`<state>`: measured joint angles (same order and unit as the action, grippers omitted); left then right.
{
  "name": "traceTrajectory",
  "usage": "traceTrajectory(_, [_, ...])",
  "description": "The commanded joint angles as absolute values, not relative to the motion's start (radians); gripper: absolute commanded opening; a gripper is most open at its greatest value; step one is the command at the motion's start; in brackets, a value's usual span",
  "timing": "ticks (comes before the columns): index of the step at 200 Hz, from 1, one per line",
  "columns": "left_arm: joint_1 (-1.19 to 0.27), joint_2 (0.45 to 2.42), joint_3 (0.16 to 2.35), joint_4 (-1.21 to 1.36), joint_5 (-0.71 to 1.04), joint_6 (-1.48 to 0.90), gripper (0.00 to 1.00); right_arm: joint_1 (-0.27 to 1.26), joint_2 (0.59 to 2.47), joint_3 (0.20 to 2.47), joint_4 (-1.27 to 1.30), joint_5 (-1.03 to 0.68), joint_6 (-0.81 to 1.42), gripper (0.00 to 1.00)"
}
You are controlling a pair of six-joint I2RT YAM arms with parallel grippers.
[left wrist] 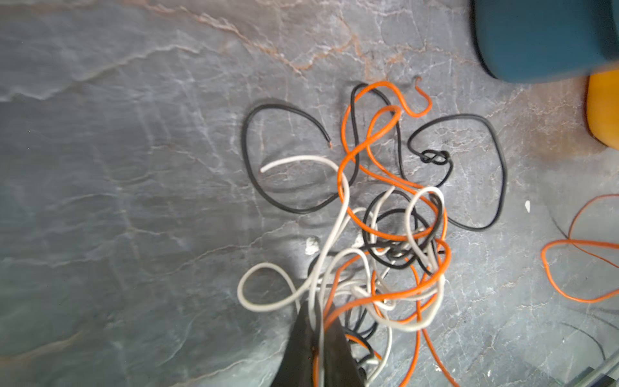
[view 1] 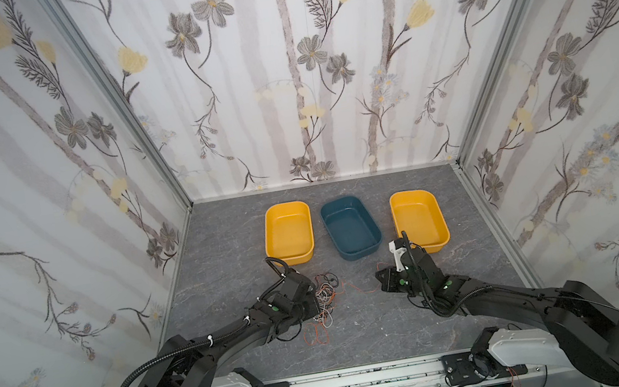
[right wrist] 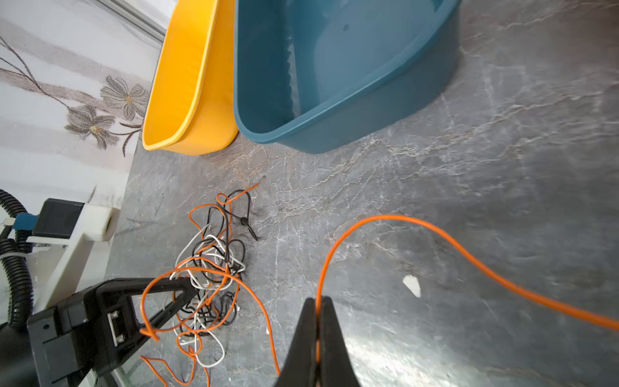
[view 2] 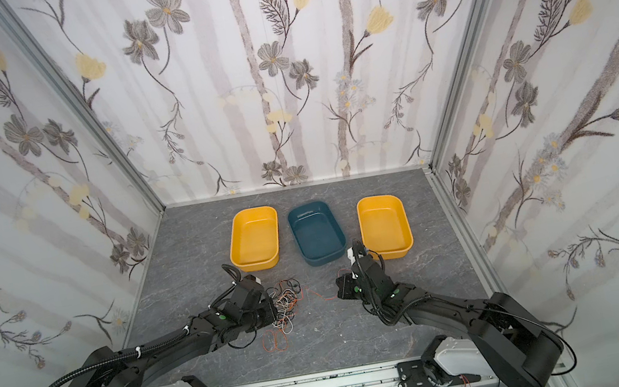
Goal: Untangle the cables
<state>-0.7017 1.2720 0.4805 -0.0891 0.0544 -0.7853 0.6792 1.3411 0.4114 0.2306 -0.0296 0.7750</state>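
Observation:
The cables (view 1: 326, 297) (view 2: 285, 303) lie as one tangle of thin orange, white and black wires on the grey table, left of centre in both top views. My left gripper (view 1: 319, 305) (left wrist: 316, 311) is at the tangle's left side, shut on a white and an orange strand of the tangle (left wrist: 395, 238). From the right wrist view the left gripper (right wrist: 187, 291) reaches into the tangle (right wrist: 211, 258). One long orange strand (view 1: 363, 292) (right wrist: 385, 217) runs out to the right. My right gripper (view 1: 380, 282) (view 2: 339, 288) (right wrist: 316, 301) is shut on that strand.
Three empty trays stand in a row behind the cables: a yellow tray (view 1: 289, 233), a blue tray (view 1: 351, 228) and a second yellow tray (view 1: 420, 223). The right arm's wrist is close to the second yellow tray's near edge. Patterned walls enclose the table on three sides.

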Motion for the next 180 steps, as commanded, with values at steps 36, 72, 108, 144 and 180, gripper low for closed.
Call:
traceTrajectory(36, [-0.656,1.153,0.447,-0.195,0.002,-0.778,0.06,0.563,1.136,0.357,0.055,0.102,0.728,0.0])
traceTrajectory(72, [-0.625,1.108,0.431,-0.233,-0.009,-0.782,0.05,0.448,1.014,0.323,-0.005,0.099,0.713,0.0])
traceTrajectory(108, [-0.599,1.072,0.414,-0.253,-0.019,-0.793,0.04,0.302,0.914,0.296,-0.05,0.05,0.693,0.0])
traceTrajectory(144, [-0.58,1.04,0.408,-0.288,-0.035,-0.799,0.03,0.161,0.851,0.275,-0.072,-0.025,0.678,0.0])
traceTrajectory(180, [-0.544,0.997,0.385,-0.318,-0.048,-0.825,0.02,0.021,0.829,0.267,-0.075,-0.129,0.662,0.0])
